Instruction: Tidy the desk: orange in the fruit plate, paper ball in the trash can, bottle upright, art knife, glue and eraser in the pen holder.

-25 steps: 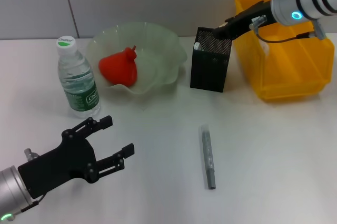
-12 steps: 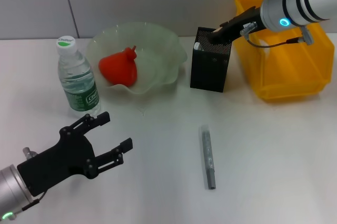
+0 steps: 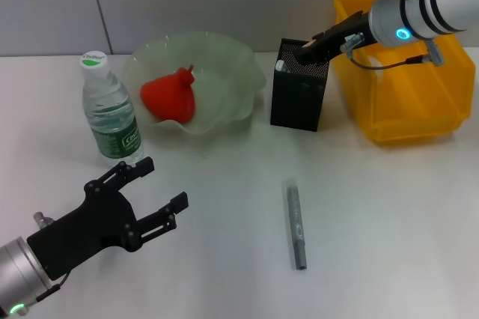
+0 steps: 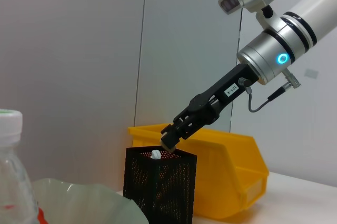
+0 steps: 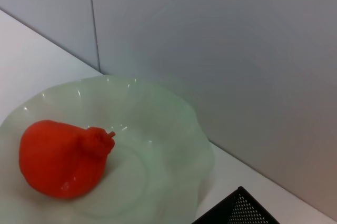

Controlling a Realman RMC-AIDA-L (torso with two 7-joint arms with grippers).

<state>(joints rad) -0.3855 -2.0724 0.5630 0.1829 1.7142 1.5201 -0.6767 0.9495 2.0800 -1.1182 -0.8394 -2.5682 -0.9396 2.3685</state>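
The trash can point(image 3: 408, 113) stood just beside the pen holder point(image 3: 298, 98); the fruit plate point(image 3: 224, 64), holding the orange point(image 3: 169, 96), sat on the holder's other side, the upright bottle point(image 3: 109, 114) beyond it. The right gripper point(image 3: 307, 52) hovered over the holder's rim; its fingers gripped something. The art knife point(image 3: 296, 222) lay well in front of the holder, long axis pointing roughly towards it. The left gripper point(image 3: 156, 198) rested spread and empty, somewhat nearer the knife.

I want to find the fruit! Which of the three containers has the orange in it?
The fruit plate, the wavy pale green bowl, holds the orange. The black mesh pen holder and yellow trash can show no fruit.
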